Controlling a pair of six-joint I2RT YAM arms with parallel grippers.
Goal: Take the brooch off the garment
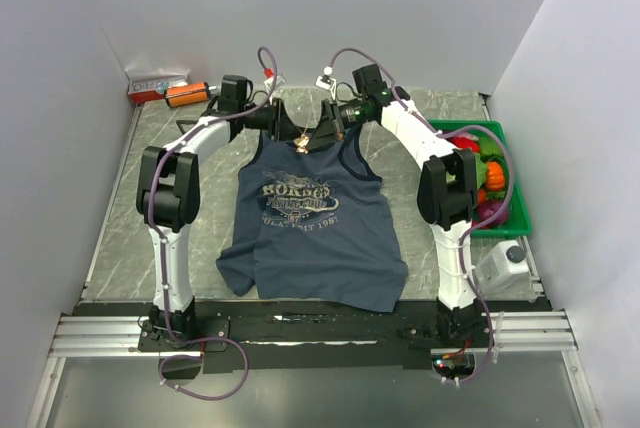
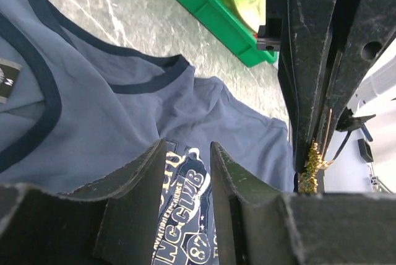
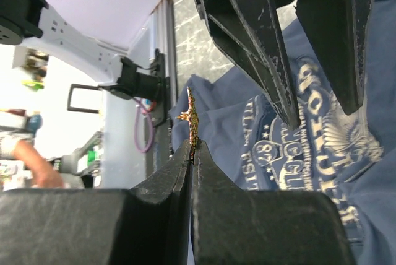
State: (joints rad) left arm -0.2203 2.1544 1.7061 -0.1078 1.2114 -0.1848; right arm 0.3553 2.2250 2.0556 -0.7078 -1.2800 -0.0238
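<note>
The right end effector point(image 3: 193, 144) pinches the brooch point(image 3: 189, 113), the left end effector point(image 2: 187, 147) is apart, and the brooch is clear of the garment point(image 1: 310, 248).

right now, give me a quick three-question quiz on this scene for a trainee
1. True or false: the right pincer is shut on the tiny gold metal brooch.
2. The green plastic tray lies beside the navy-blue printed tank top on which arm's side? A left, B right, C neither.
3. Fill in: the left pincer stands ____, with nothing between its jaws.
Key: 1 true; 2 B; 3 open.
</note>
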